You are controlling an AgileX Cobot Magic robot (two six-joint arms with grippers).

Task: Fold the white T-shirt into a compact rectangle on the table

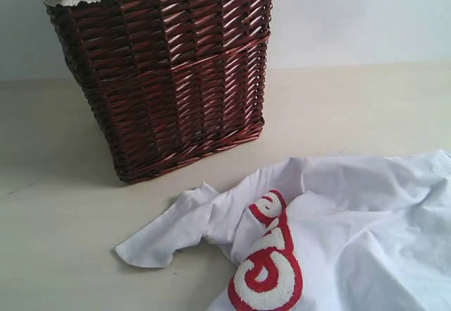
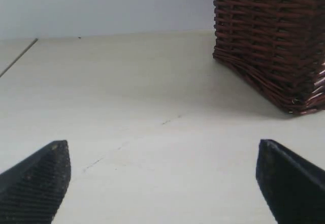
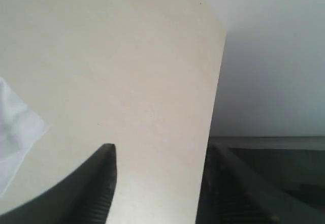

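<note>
**A:** While the white T-shirt [image 1: 366, 233] lies this rumpled, what do we risk if we go straight for a fold?

**B:** We risk pinching several layers at once. The cloth is heaped over itself, so a grab at any ridge may lift a wad, and our rectangle comes out crooked. We judge it needs spreading flat first.

**A:** And our grippers?

**B:** Our left gripper [image 2: 162, 148] stands wide and empty over bare table [image 1: 56, 254], with the basket [image 1: 176, 92] near it. A careless sweep towards the shirt may knock that basket. Our right gripper [image 3: 163, 150] looks parted too, with nothing between its jaws. It hangs close to an edge of the table, so a low pass there may catch that edge.

**A:** Where do we find the shirt?

**B:** It is on the table, well in from the back edge and in front of the basket, not touching it. It runs out of the exterior view, so we cannot tell how near it comes to the other edges.

**A:** How does it look?

**B:** Thin, soft and creased. One sleeve [image 1: 162, 240] sticks out from the body and lies on the table. The red band [image 1: 271, 269] of fuzzy white letters curls over on itself, so we take the front to be twisted.
</note>
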